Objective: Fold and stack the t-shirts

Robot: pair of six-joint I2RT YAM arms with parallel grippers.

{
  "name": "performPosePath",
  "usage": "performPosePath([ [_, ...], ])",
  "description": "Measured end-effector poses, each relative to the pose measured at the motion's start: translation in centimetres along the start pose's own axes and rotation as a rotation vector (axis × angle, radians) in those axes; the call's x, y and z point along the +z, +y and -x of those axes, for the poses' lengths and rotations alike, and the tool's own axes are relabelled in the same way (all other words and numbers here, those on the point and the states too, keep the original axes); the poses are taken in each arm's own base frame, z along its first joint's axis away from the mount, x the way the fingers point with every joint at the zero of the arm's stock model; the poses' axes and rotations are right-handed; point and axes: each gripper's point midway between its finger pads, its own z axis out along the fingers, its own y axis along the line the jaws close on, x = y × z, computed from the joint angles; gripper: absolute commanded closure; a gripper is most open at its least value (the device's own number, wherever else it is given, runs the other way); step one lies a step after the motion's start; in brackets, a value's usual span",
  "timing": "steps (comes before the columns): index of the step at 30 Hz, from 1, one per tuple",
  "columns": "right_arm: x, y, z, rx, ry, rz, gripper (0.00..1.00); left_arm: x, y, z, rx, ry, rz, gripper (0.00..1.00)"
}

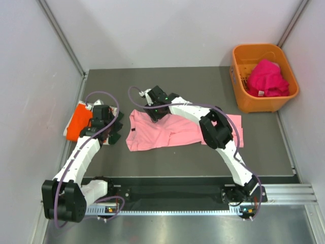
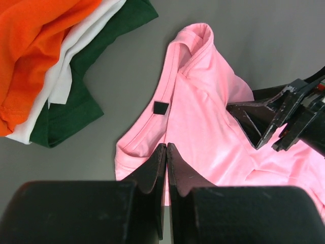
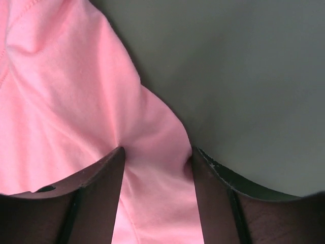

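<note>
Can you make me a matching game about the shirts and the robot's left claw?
Things:
1. pink t-shirt
2. magenta shirt
3. orange t-shirt
4. left gripper

Where or how:
A. inside the basket
B. shut
C. on top of the folded pile
D. spread out in the middle

Pairs: 1-D, 2-A, 3-C, 4-B

Light pink t-shirt [image 1: 167, 133]: spread across middle of worktop [image 1: 203, 86], not folded yet, rumpled, long axis running left to right. Collar end toward left edge, small black label [image 2: 161, 108] at neckline. Far edge gathered into a raised ridge.

Folded pile at left edge, close to pink one: orange t-shirt [image 1: 79, 119] on top, white t-shirt [image 2: 66, 71] under it, dark green t-shirt [image 2: 66, 114] at bottom, edges showing.

Magenta t-shirt [image 1: 266, 77]: crumpled heap inside basket [image 1: 238, 76], far right corner.
</note>
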Motion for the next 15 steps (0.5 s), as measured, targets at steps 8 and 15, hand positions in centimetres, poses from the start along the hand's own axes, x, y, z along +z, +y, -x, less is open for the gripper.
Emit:
performPosePath([
  [8,0.3,-2.4,0.8,0.002,0.039,-0.156,0.92,0.0,0.1,-0.1,0.008,0.003,0.002,0.92],
  [15,-0.2,-6.2,0.3,0.094,0.051,-0.175,0.99,0.0,0.2,-0.1,0.027,0.002,0.003,0.92],
])
